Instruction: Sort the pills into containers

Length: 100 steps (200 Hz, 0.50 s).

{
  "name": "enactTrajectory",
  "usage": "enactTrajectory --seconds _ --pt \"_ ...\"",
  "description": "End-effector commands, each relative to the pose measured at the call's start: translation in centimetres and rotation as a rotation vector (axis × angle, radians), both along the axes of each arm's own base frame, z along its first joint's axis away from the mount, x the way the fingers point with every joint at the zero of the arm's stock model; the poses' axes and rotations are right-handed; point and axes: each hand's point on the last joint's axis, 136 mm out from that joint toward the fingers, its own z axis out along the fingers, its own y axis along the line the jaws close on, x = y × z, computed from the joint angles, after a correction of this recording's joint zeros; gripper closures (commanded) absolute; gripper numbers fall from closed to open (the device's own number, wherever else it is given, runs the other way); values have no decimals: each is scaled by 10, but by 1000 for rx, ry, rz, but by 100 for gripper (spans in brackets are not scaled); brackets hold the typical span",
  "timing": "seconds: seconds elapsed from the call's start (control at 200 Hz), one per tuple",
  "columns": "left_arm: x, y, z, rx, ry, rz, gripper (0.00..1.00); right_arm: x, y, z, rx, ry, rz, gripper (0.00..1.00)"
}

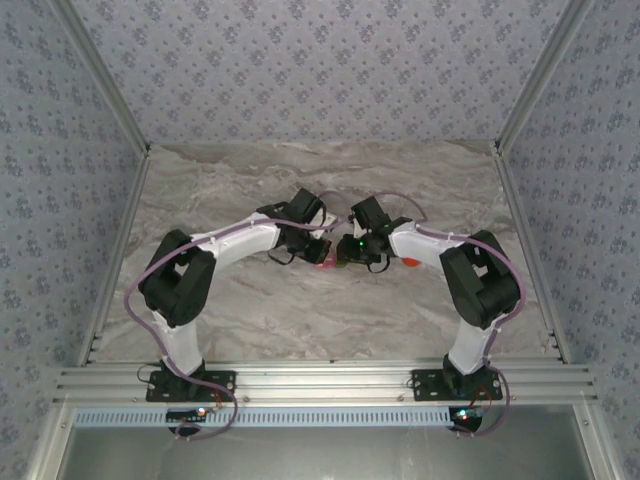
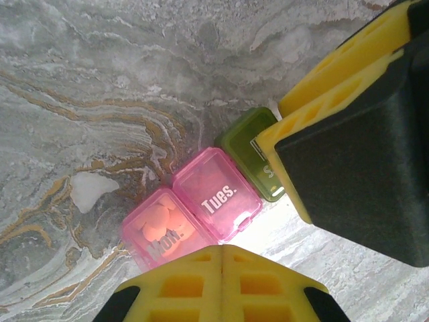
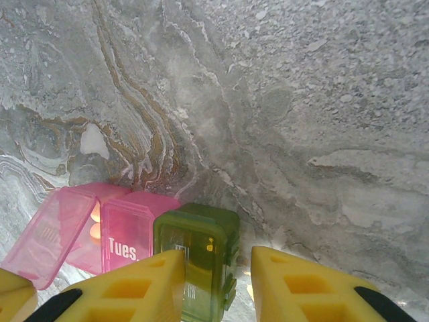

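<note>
The containers are a small joined strip on the marble table: a pink "Mon." compartment (image 2: 157, 231), a pink "Tues." compartment (image 2: 216, 191) with its lid down, and an olive-green one (image 3: 198, 251). Orange pills (image 2: 161, 223) lie in the "Mon." compartment, whose lid (image 3: 47, 235) stands tilted up in the right wrist view. My right gripper (image 3: 216, 255) is partly open at the green compartment, its left finger against the side. My left gripper (image 2: 222, 249) is shut with nothing in it, its tips just at the near edge of the two pink compartments. From above, both grippers meet over the containers (image 1: 327, 263) at mid-table.
An orange object (image 1: 410, 263) lies on the table just right of my right gripper. Patterned walls (image 1: 60, 200) enclose the marble table (image 1: 300, 310) on three sides, and an aluminium rail (image 1: 320, 380) runs along the near edge.
</note>
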Motion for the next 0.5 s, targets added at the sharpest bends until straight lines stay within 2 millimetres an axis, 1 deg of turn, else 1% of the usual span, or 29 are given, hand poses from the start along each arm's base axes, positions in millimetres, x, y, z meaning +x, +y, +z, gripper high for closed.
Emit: enactTrajectory --seconds 0.0,0.165,0.495 --pt "-4 -2 8 -23 -12 0 100 -4 -5 -10 -50 31 -8 67" --pt "-4 3 -1 1 -15 10 100 -4 -5 -9 -50 32 -7 67" --pt "-1 8 -9 19 -31 36 100 -4 -5 -10 -52 32 -3 67"
